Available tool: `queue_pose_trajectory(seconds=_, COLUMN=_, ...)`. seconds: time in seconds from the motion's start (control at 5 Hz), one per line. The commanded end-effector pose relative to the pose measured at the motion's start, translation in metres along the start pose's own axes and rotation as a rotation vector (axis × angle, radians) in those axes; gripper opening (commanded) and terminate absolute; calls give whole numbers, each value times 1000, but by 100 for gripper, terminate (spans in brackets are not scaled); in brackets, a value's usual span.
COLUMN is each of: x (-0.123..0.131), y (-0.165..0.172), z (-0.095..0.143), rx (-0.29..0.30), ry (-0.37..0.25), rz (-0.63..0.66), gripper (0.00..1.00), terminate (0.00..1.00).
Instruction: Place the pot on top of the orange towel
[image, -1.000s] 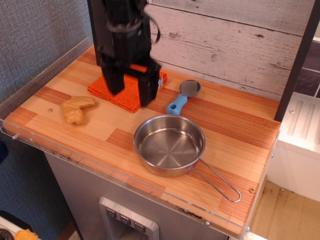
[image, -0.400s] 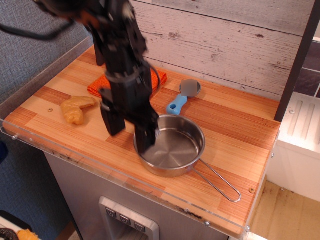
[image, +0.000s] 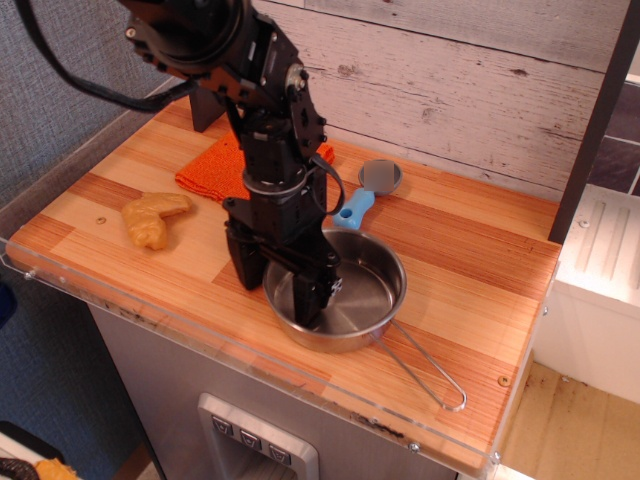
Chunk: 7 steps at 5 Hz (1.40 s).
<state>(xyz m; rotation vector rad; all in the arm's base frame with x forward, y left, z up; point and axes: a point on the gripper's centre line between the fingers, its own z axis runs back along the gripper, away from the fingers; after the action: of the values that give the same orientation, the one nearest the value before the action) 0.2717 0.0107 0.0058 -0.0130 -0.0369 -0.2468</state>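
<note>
The pot (image: 368, 288), a shallow shiny steel pan, sits on the wooden counter near the front, its wire loop handle (image: 425, 372) pointing to the front right. My gripper (image: 281, 291) is down at the pot's left rim and straddles it. One finger is outside the pot and the other inside, and the jaws still stand apart. The orange towel (image: 208, 170) lies flat at the back left, partly hidden behind my arm.
A tan-yellow food piece (image: 152, 217) lies at the left. A blue-handled grey scoop (image: 364, 190) lies just behind the pot. A clear plastic lip (image: 180, 330) runs along the counter's front edge, with a plank wall behind.
My gripper came forward from above the towel and dropped onto the pot's left rim. The pot has turned a little, its handle end swinging to the left.
</note>
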Motion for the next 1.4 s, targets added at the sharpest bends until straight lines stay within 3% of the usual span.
queue_pose_trajectory(seconds=0.0, x=1, y=-4, z=19, rx=15, ry=-73, rz=-40, gripper=0, terminate=0)
queue_pose_trajectory(seconds=0.2, x=0, y=-6, z=32, rx=1, ry=-112, rz=-14, gripper=0, terminate=0)
queue_pose_trajectory(seconds=0.4, x=0, y=-1, z=53, rx=-51, ry=-159, rz=89, gripper=0, terminate=0)
queue_pose_trajectory(seconds=0.6, x=13, y=28, z=85, rx=-115, ry=-204, rz=238, gripper=0, terminate=0)
queue_pose_trajectory(seconds=0.8, x=32, y=83, z=89, rx=-108, ry=-210, rz=365, gripper=0, terminate=0)
queue_pose_trajectory(seconds=1.0, x=47, y=137, z=79, rx=-59, ry=-196, rz=455, gripper=0, terminate=0)
queue_pose_trajectory(seconds=1.2, x=57, y=162, z=69, rx=-29, ry=-178, rz=481, gripper=0, terminate=0)
